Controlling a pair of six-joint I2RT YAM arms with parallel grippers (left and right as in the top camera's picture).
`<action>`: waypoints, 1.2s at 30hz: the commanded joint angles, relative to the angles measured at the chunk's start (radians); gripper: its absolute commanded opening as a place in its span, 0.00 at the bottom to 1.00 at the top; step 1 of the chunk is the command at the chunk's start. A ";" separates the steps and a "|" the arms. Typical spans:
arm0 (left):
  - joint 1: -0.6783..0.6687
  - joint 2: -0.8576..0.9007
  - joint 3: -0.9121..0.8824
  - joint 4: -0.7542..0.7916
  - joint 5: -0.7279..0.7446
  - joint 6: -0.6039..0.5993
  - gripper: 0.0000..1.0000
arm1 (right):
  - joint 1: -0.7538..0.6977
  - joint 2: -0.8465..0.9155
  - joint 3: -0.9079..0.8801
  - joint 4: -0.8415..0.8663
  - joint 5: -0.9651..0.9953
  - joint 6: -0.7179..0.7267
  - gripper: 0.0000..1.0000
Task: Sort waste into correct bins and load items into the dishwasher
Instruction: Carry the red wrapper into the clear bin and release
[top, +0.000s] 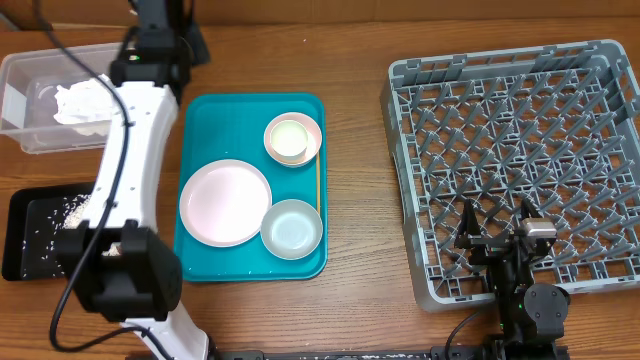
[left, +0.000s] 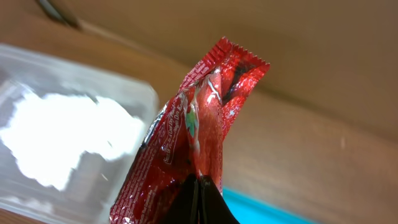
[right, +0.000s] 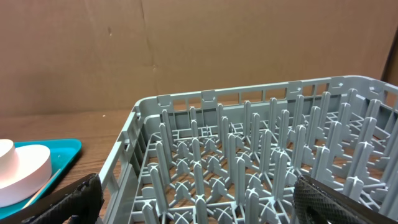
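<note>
Tub: clear plastic rectangular tub (top: 30, 70), far left, holding crumpled white paper napkin (top: 85, 100); probably the dry-waste bin.
Black tray: shallow black rectangular tray (top: 18, 250), white crumbs (top: 70, 208) inside.
Left gripper (left: 200, 193): clamped tight on small red shiny wrapper (left: 199, 124), near tub corner, likely for dropping in.
Teal tray (top: 200, 110): pale pink round plate (top: 225, 202) not yet loaded.
Right gripper (top: 495, 205): spread wide, empty, over large grey plastic dish rack (top: 520, 110).

Shiny red wrapper (left: 202, 118) — crinkled, upright, pinched at its base; crumpled napkin (left: 62, 137) in clear tub (left: 93, 78).
</note>
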 joint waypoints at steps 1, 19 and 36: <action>0.072 0.013 0.006 0.018 -0.110 -0.008 0.04 | 0.005 -0.003 -0.010 0.006 0.005 0.000 1.00; 0.277 0.177 0.006 0.057 -0.135 -0.010 1.00 | 0.005 -0.003 -0.010 0.006 0.005 0.000 1.00; 0.286 -0.274 0.006 -0.028 -0.369 -0.122 1.00 | 0.005 -0.003 -0.010 0.006 0.005 0.000 1.00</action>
